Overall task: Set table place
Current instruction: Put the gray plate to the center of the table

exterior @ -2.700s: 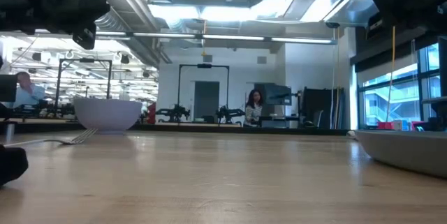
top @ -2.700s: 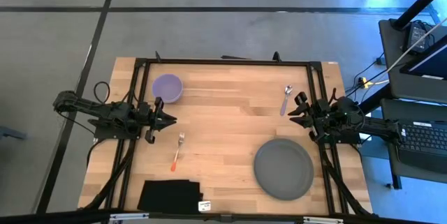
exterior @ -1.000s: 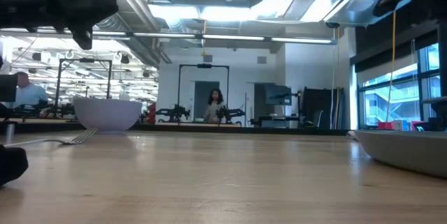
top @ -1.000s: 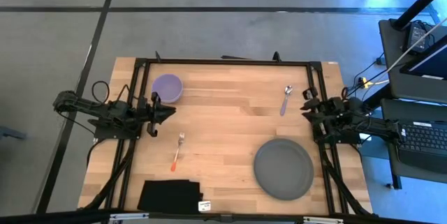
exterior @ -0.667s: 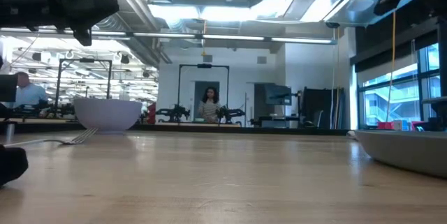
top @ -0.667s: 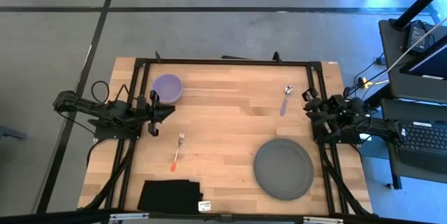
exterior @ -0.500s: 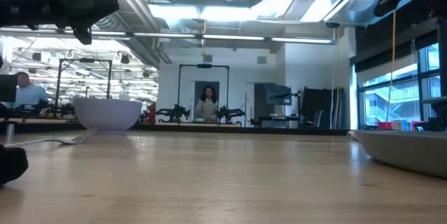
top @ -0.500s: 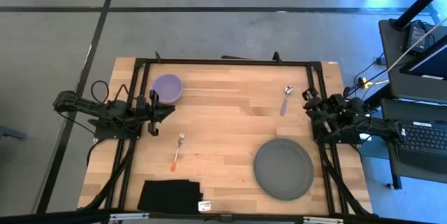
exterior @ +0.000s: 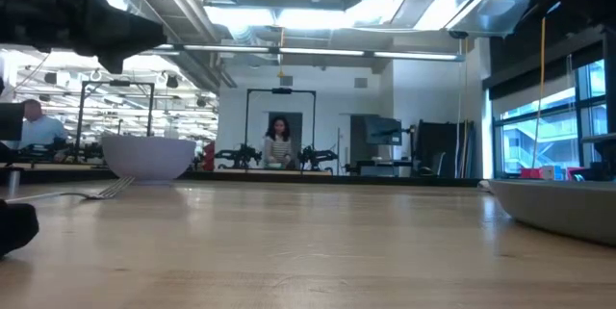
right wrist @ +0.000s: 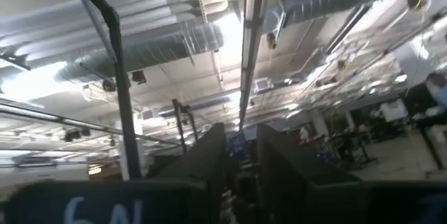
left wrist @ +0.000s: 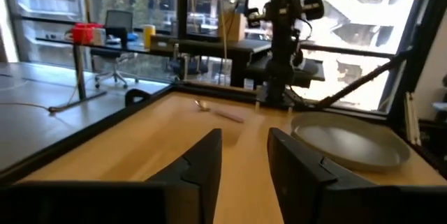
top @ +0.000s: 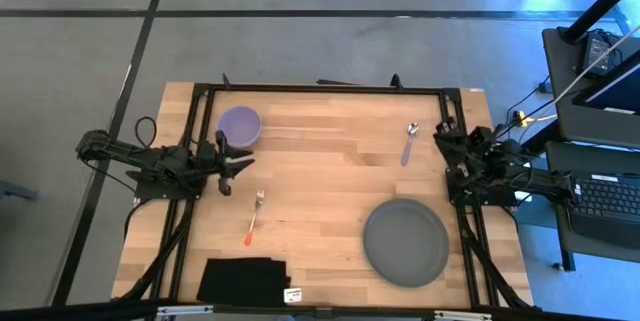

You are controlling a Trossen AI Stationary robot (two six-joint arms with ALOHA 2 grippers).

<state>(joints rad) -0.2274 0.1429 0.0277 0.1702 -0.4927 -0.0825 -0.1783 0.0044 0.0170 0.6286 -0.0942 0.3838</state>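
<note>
The lilac bowl (top: 240, 126) stands at the table's far left and also shows in the low view (exterior: 149, 155). The orange-handled fork (top: 254, 218) lies left of centre. The lilac-handled spoon (top: 410, 143) lies at the far right and also shows in the left wrist view (left wrist: 216, 111). The dark grey plate (top: 405, 242) sits at the near right. My left gripper (top: 240, 165) hovers just near of the bowl, open a little and empty (left wrist: 244, 151). My right gripper (top: 441, 142) is at the right rail beside the spoon, tipped up toward the ceiling, open by a narrow gap and empty (right wrist: 241, 151).
A folded black cloth (top: 243, 281) lies at the near left edge, with a small white tag (top: 292, 295) beside it. The black rail frame (top: 320, 89) runs around the table (top: 320, 176). A person (exterior: 277, 145) walks in the room beyond.
My right gripper has shifted a little toward the table's far edge and tipped upward. My left gripper has dipped slightly. The bowl, fork, spoon and plate have stayed where they were. The person in the background has walked on.
</note>
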